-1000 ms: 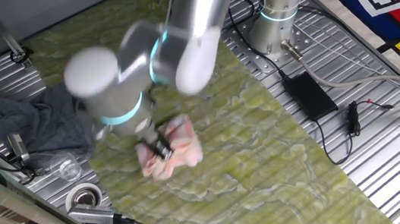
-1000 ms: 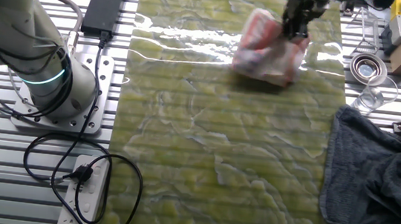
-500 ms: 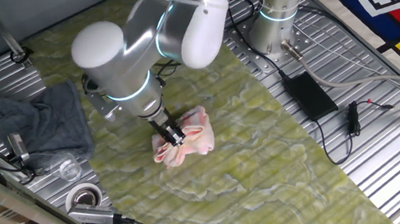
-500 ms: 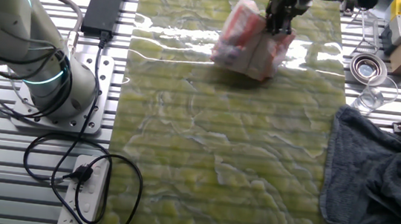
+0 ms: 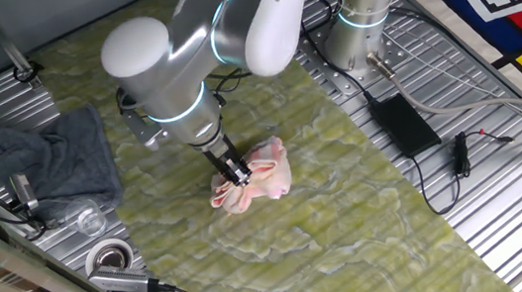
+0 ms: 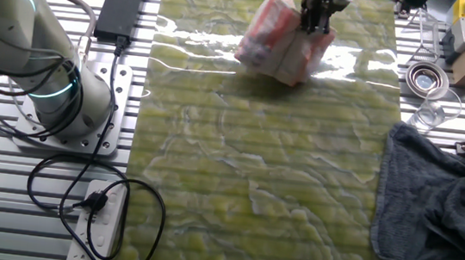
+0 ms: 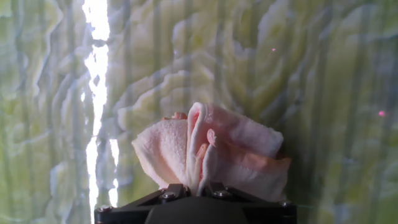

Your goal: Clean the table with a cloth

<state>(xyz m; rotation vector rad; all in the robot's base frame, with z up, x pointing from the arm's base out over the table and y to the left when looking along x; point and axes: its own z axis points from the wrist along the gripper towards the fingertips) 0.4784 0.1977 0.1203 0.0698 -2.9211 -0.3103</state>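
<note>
A: Where is the cloth [image 5: 257, 175] against the dark grey cloth [image 5: 39, 163]?

B: Well apart from it, out over the table [image 5: 370, 222], bunched into a pink and white lump. A second ago it was nearer the grey cloth; it has moved away from it, toward the middle of the marbled strip.

A: And the gripper [image 5: 239, 175]?

B: It is pinching a fold of the cloth and holding it above the table. In the hand view the fabric [image 7: 211, 152] rises straight out from between the black fingers [image 7: 163, 198], which are closed on it. Half a second ago it held the same fold, only closer to the grey cloth.

A: From the other side?

B: The cloth [image 6: 278, 41] sits far from the grey cloth [image 6: 441, 204], near the far end of the table [image 6: 252, 193], with the gripper [image 6: 316, 22] on the cloth's edge that faces the grey cloth. It has shifted further from the grey cloth there too.

A: Room around it?

B: Bare marbled surface lies on every side of the cloth. The ribbed metal edge toward the arm's base [image 5: 363, 29] and the black power brick [image 5: 402, 123] lie on the side away from the grey cloth. The glass [image 5: 90, 222] and metal ring [image 5: 110, 256] sit just beside the grey cloth, clear of the pink one.
</note>
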